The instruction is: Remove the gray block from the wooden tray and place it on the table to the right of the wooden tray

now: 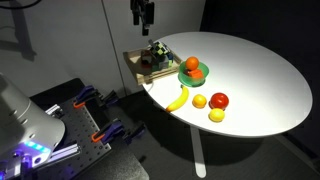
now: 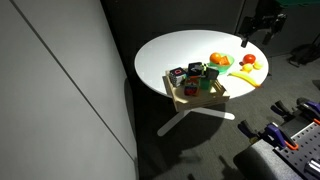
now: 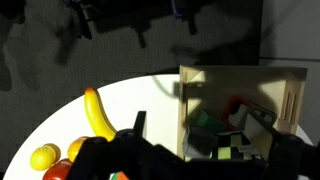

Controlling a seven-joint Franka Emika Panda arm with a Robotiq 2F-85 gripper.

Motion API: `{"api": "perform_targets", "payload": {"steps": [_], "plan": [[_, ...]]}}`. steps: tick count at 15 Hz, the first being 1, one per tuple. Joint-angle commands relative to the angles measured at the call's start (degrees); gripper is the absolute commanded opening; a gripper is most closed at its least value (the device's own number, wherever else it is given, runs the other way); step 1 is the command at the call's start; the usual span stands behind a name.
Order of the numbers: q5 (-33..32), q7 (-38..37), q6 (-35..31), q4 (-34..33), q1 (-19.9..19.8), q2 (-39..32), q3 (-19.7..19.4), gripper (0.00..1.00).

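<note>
The wooden tray (image 1: 139,68) sits at the table's edge and holds several blocks; it also shows in another exterior view (image 2: 210,97) and in the wrist view (image 3: 290,95). In the wrist view a dark gray block (image 3: 200,143) lies in the tray in shadow, next to a green block (image 3: 205,118) and a green-and-black checkered block (image 3: 235,148). My gripper (image 3: 200,125) is open and empty, well above the tray and touching nothing. It shows in both exterior views (image 1: 143,17) (image 2: 258,27). The white table (image 1: 250,80) carries everything.
A green bowl (image 1: 204,76) with an orange stands beside the tray. A banana (image 1: 178,98), an orange fruit (image 1: 199,101), a red fruit (image 1: 219,100) and a lemon (image 1: 216,115) lie near the table's front edge. Clamps and gear sit on a black platform.
</note>
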State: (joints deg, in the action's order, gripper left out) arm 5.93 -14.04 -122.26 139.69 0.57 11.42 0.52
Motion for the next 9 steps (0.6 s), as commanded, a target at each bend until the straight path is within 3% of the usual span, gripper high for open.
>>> {"api": "perform_targets", "payload": {"steps": [1, 9], "plan": [[0.07, 0.07, 0.1, -0.07, -0.41, 0.0, 0.32, 1.0], [0.23, -1.52, -0.68, -2.8, -0.82, -3.03, 0.08, 1.0]]}}
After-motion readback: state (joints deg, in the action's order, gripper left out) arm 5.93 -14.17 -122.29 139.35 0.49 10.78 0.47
